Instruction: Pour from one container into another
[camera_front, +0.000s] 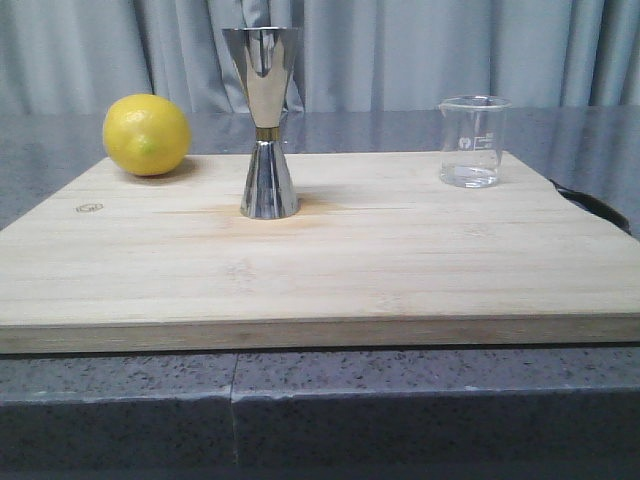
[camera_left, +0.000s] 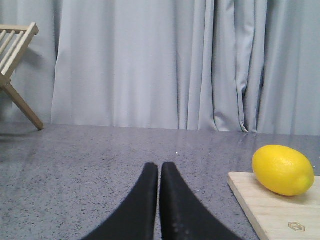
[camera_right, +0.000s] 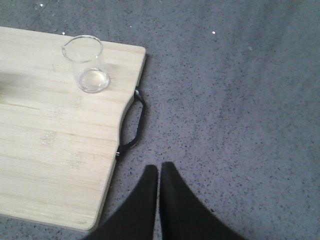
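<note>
Beaker and jigger upright, well apart, on pale wooden cutting board (camera_front: 330, 270).
Small clear glass beaker (camera_front: 472, 141) near board's right end; tall steel hourglass jigger (camera_front: 266, 122) left of centre. Left tool (camera_left: 159, 171) and right tool (camera_right: 159, 173) pressed together, empty, over grey bench (camera_right: 240, 100).

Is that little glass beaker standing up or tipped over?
Upright. The glass beaker stands on its base on the wooden board, open mouth up, in front and right wrist views.

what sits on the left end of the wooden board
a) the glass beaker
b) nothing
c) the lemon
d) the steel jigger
c, the lemon rests at the board's far left corner, while the steel jigger stands near the middle and the glass beaker sits at the right.
</note>
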